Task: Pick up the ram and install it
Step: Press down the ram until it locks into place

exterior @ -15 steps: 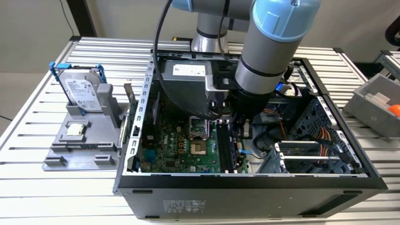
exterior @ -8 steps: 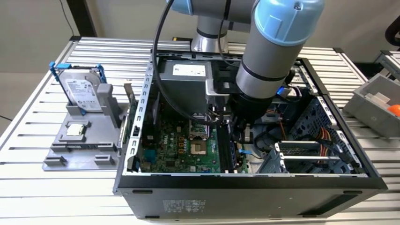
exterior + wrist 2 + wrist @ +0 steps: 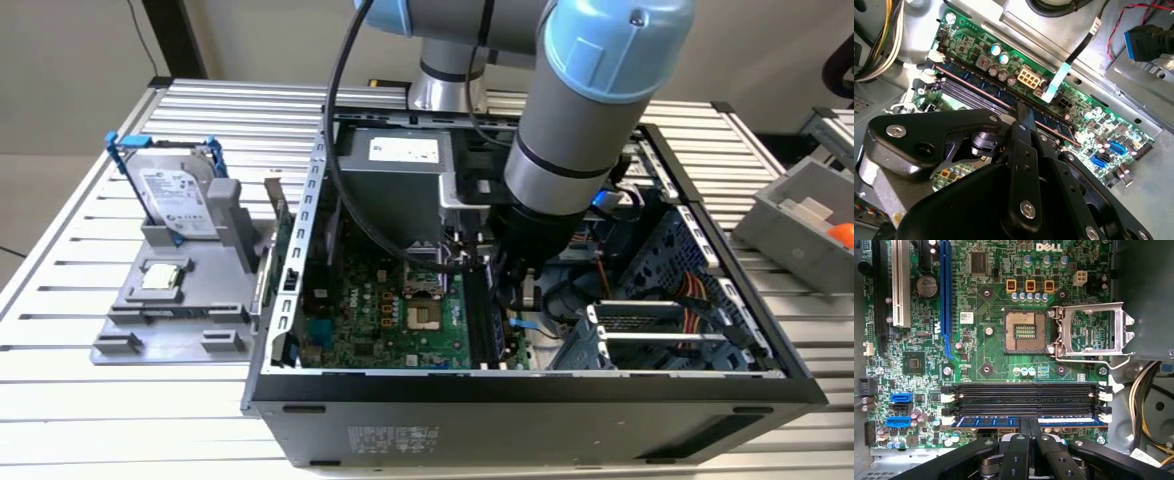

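The ram (image 3: 984, 421) is a long dark blue stick standing in the motherboard's memory slot nearest my gripper; in the second wrist view the ram (image 3: 979, 82) runs slantwise across the green board. My gripper (image 3: 1030, 426) sits over the stick's middle, its black fingers (image 3: 1023, 432) drawn close together on its top edge. The fingertips also meet the stick in the second wrist view, at my gripper (image 3: 1021, 107). In the exterior view my gripper (image 3: 494, 295) is down inside the open computer case (image 3: 534, 400).
Empty memory slots (image 3: 1024, 392) lie beside the filled one. An open processor socket (image 3: 1025, 331) with its raised metal frame (image 3: 1094, 330) is close by. Cables (image 3: 1149, 400) hang at the case wall. Outside, a grey holder (image 3: 134, 330) carries a hard drive (image 3: 174, 190) and a processor chip (image 3: 163, 277).
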Available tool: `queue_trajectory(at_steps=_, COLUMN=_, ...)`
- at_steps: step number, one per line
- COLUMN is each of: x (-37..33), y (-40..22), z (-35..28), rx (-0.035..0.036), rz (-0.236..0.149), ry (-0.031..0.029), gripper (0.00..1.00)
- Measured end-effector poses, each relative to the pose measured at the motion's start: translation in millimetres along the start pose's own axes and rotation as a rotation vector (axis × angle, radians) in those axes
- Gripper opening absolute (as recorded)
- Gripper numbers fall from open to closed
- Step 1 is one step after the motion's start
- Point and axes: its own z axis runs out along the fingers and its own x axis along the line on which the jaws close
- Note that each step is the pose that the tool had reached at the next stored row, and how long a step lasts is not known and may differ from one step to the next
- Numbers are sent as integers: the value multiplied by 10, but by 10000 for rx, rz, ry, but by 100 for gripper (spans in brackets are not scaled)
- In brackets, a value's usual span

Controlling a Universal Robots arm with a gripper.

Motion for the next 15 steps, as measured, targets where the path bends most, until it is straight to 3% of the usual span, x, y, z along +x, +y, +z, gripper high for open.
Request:
queue_trajectory(at_steps=7, x=5, y=-2, z=105, rx=-4, rz=0, ry=27, gripper=0)
queue_trajectory(at_steps=8, x=0, y=-2, z=78, rx=-3, rz=2, ry=28, gripper=0)
queue_trajectory(at_steps=9, x=-3, y=-1, z=48, rx=5, rz=1, ry=-17, gripper=0)
queue_trajectory(at_steps=15, x=-9, y=4, z=-228, rx=0, rz=0, ry=4, gripper=0)
